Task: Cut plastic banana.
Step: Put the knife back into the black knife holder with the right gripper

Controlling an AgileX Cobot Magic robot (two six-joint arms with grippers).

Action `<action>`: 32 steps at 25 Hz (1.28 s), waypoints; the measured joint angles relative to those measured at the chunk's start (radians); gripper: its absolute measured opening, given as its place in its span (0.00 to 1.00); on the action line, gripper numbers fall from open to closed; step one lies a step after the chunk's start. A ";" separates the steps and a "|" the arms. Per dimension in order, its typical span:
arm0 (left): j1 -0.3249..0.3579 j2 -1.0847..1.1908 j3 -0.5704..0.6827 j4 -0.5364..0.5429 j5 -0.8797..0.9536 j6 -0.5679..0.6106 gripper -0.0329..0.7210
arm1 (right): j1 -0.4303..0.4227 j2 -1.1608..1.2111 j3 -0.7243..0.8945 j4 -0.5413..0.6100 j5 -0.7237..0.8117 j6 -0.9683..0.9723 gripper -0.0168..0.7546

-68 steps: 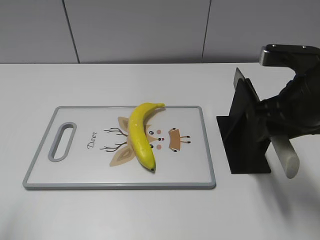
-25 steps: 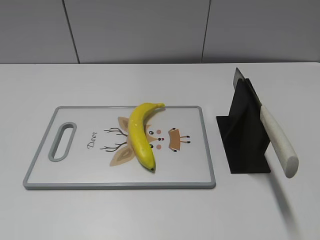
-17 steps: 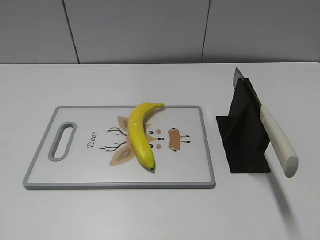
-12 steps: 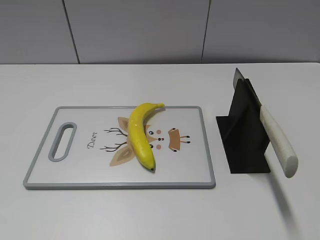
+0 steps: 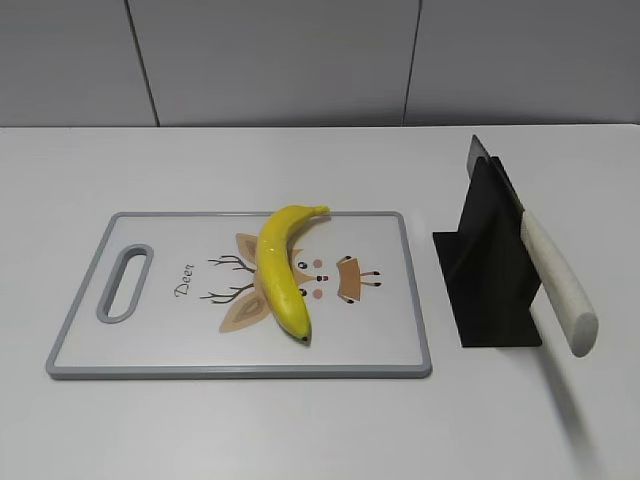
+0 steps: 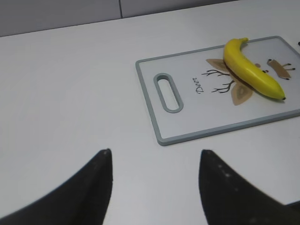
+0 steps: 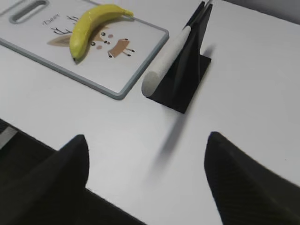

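**Banana whole on the board, knife in its stand, both grippers empty**

From my seat I see the banana (image 5: 282, 272) lying whole across the middle of the cutting board (image 5: 150, 345), stem toward the far edge, dark tip toward me. Nothing touches it. The knife (image 5: 556, 282) rests in the black stand (image 5: 487, 275) just right of the board, pale handle sloping out toward the near side, blade tucked into the slot.

My left gripper (image 6: 154, 178) hangs over bare table (image 5: 300, 430) well short of the board's handle end, its fingers spread wide with nothing between them. My right gripper (image 7: 146, 173) is likewise spread wide and empty, hovering near the stand on its near side.

I judge the banana to be light, hard and glossy, so it will likely skid or roll on the smooth board under a blade. I would pin it with the left gripper around the thick middle or toward the stem end, squeezing across its width, leaving the tip half clear for the cut. The knife I would take by the handle, around its midpoint, where it stands free of the stand. The round, smooth handle may twist in the grip, so a firm, square closure matters.
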 joint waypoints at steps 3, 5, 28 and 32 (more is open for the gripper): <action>0.000 0.000 0.000 0.004 -0.004 0.000 0.80 | 0.000 -0.020 0.000 0.004 -0.002 0.000 0.79; 0.000 0.000 0.000 0.007 -0.004 0.000 0.80 | 0.000 -0.020 0.000 0.006 -0.005 0.000 0.79; 0.273 0.000 0.000 0.009 -0.005 0.001 0.70 | -0.382 -0.021 0.002 0.037 -0.007 -0.001 0.79; 0.273 0.000 0.000 0.009 -0.005 0.001 0.68 | -0.384 -0.021 0.004 0.040 -0.007 -0.001 0.79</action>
